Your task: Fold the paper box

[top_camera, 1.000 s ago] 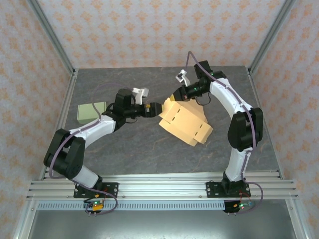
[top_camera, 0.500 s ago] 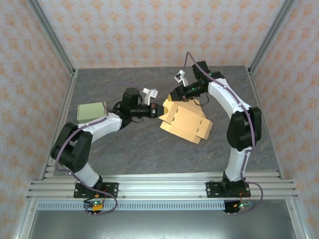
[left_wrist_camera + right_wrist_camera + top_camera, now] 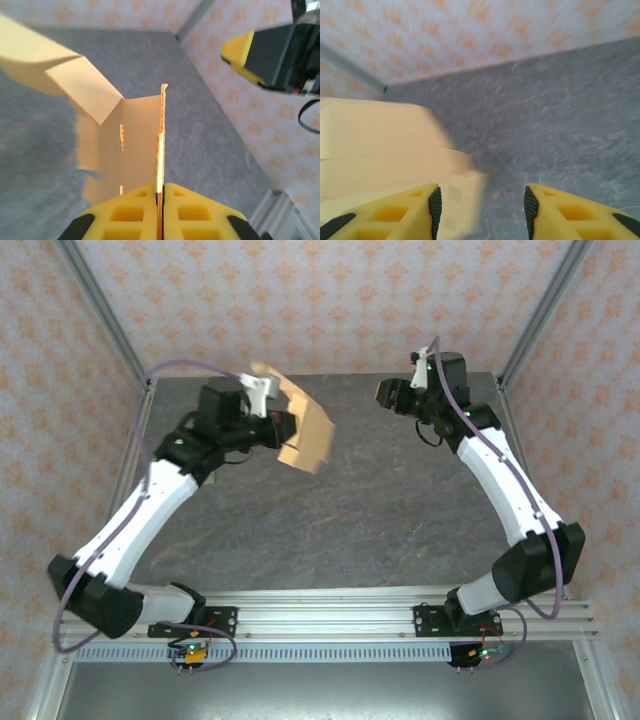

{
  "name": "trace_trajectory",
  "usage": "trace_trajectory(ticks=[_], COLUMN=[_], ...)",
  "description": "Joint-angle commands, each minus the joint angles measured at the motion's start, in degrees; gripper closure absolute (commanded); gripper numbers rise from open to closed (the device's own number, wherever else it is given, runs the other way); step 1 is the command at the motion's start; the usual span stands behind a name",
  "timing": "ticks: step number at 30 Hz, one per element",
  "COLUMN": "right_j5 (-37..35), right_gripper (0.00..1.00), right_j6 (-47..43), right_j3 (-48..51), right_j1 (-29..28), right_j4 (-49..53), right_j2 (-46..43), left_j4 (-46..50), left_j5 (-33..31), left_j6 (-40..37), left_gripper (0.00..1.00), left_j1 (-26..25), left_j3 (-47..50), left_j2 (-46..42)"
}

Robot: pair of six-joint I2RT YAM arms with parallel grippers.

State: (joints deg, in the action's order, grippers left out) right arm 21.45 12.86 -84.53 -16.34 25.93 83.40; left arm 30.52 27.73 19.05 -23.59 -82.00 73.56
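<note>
The paper box (image 3: 308, 438) hangs partly unfolded above the far left of the table (image 3: 360, 520). My left gripper (image 3: 160, 192) is pressed together on the edge of one panel. My right gripper (image 3: 482, 200) is well apart to the right, fingers spread, holding nothing.

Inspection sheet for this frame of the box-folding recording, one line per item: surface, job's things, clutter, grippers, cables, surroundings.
Surface: grey stone-look table, bare across the middle.
Job's things: paper box, not closed up, one flap bent out, held up over the back left of the table.
Clutter: green box on the left of the table, mostly hidden under the left arm.
Grippers: left gripper shut on an edge of the paper box; right gripper open, holding nothing, apart from the box.
Cables: purple cable loops above the left arm; a second one arcs over the right wrist.
Surroundings: patterned walls, metal frame posts, rail at the near edge.
</note>
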Motion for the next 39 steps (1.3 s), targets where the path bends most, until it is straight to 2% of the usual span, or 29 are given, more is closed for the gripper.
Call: trace_trajectory(ticks=[1, 4, 8, 10, 14, 15, 18, 20, 22, 24, 26, 28, 30, 32, 34, 36, 37, 39], right_j5=[-10.11, -12.56, -11.52, -10.73, -10.48, -10.37, -10.42, -10.47, -11.43, -11.55, -6.55, -2.07, -3.24, -2.44, 2.07, 3.77, 4.09, 5.5], right_gripper=[0.51, 0.49, 0.49, 0.49, 0.48, 0.48, 0.48, 0.47, 0.47, 0.47, 0.46, 0.47, 0.47, 0.47, 0.47, 0.47, 0.47, 0.47], right_j6=[5.48, 7.95, 10.95, 12.31, 14.89, 15.3, 15.87, 15.87, 15.41, 14.58, 11.41, 6.77, 3.31, 2.8, 2.32, 0.8, -0.05, -0.86], right_j3=[5.85, 9.41, 9.49, 9.36, 10.34, 10.65, 11.66, 11.77, 12.14, 13.35, 15.54, 17.96, 18.98, 17.91, 16.3, 14.01, 12.25, 9.29], right_j1=[-0.07, 0.02, 0.82, 1.11, 2.13, 2.43, 2.79, 2.85, 2.89, 2.89, 2.76, 1.33, -1.12, -3.12, -5.74, -8.59, -9.57, -10.69], right_j4=[-3.61, -5.07, -3.95, -3.26, -2.6, -2.36, -2.03, -1.32, -0.11, 0.43, -1.23, -2.81, -2.31, -0.85, -1.16, -0.97, -0.21, 0.9], right_j2=[-1.36, -2.52, -1.13, -0.66, -0.76, -0.84, -0.88, -0.78, -0.81, -1.01, -1.11, -0.94, 0.2, 3.15, 6.92, 10.72, 13.01, 17.64], left_j4=[19.8, 25.85, 27.86, 27.45, 22.64, 20.12, 14.07, 12.75, 8.46, 5.42, 5.08, 5.94, 5.76, 5.79, 7.0, 6.45, 5.5, 4.29], left_j5=[-13.85, -17.44, -23.06, -27.18, -26.28, -24.3, -17.73, -14.94, -12.18, -9.52, -10.41, -12.52, -15.21, -19.01, -22.67, -23.21, -23.03, -22.88], left_j6=[-6.72, -11.19, -11.59, -9.85, -4.05, -1.94, 3.69, 7.73, 9.71, 11.22, 11.04, 10.18, 10.09, 10.91, 14.12, 16.79, 18.26, 20.99], left_gripper=[0.94, 0.96, 0.97, 0.98, 0.98, 0.95, 0.64, 0.54, 0.43, 0.39, 0.38, 0.38, 0.37, 0.33, 0.32, 0.24, 0.23, 0.14], left_j1=[0.04, -1.53, -4.32, -6.39, -9.35, -10.04, -12.92, -15.74, -18.65, -18.59, -17.07, -14.29, -10.8, -6.94, -2.98, -0.42, 0.2, 0.23], left_j3=[-7.15, -12.59, -13.24, -12.3, -9.52, -8.91, -9.84, -13.25, -13.93, -12.71, -10.89, -8.2, -3.65, 1.86, 7.77, 14.87, 18.9, 25.92], left_j2=[-2.28, -0.15, 6.75, 12.21, 23.93, 26.99, 34.05, 37.34, 36.4, 32.78, 28.71, 23.63, 17.86, 12.34, 7.54, 3.09, 0.83, -2.73])
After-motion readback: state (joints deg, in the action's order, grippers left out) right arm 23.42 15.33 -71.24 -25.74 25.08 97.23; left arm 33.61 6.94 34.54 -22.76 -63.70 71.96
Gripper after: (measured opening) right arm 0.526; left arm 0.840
